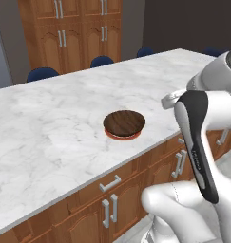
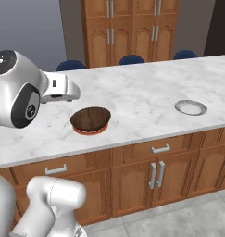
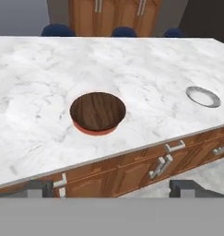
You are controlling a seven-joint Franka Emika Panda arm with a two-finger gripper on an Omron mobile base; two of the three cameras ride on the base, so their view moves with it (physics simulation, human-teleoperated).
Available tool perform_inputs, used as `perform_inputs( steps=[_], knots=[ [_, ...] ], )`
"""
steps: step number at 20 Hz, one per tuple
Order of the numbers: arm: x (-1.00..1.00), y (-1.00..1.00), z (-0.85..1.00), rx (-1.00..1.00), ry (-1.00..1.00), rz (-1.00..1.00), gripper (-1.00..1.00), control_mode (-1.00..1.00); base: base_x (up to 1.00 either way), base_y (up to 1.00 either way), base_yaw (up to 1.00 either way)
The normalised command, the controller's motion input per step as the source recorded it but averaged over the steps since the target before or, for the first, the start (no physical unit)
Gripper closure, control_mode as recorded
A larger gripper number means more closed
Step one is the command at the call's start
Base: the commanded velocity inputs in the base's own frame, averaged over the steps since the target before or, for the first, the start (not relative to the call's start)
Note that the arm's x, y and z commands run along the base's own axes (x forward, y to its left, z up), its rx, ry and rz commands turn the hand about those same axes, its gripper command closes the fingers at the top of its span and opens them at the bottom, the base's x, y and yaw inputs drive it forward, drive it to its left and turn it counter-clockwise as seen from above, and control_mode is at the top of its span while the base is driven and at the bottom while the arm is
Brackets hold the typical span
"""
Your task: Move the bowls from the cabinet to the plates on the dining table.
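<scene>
Bowls: one is present, the dark brown wood-grained bowl (image 1: 124, 123), seated on the red-brown-rimmed plate (image 1: 121, 136), whose rim shows just under the bowl's near edge. The pair sits near the centre of the left base frame, at centre left of the right base frame, and at centre of the hand frame, on the marble table (image 1: 45, 123) close to its front edge. The pale grey plate (image 2: 190, 107) lies bare at the right of the right base frame, well apart from the bowl. My claw (image 3: 111, 189) stands wide, holding nothing; its two dark fingertips (image 3: 37, 188) rise at the bottom of the hand frame, below the table edge. Blue chair backs (image 1: 101, 61) line the table's far side, before tall wooden cupboards (image 1: 81, 28).
</scene>
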Motion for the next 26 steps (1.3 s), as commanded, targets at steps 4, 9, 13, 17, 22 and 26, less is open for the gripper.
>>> perform_inputs(
  steps=[4, 9, 13, 17, 22, 26],
  knots=[
    [-0.20, 0.00, 0.06, 0.02, -0.22, -0.01, -1.00, -1.00, 0.00, 0.00, 0.00],
    [-0.27, 0.00, 0.09, 0.02, -0.20, -0.01, -1.00, -1.00, 0.00, 0.00, 0.00],
    [-0.29, 0.00, 0.15, 0.02, -0.10, -0.03, -1.00, -1.00, 0.00, 0.00, 0.00],
    [-0.23, 0.00, 0.17, 0.00, -0.03, -0.04, -1.00, -1.00, 0.00, 0.00, 0.00],
    [-0.21, -0.03, 0.13, 0.01, -0.01, -0.05, -1.00, -1.00, 0.00, 0.00, 0.00],
    [-0.04, 0.00, 0.00, 0.00, 0.00, -0.01, -1.00, 1.00, -0.13, 0.00, 0.00]
  ],
)
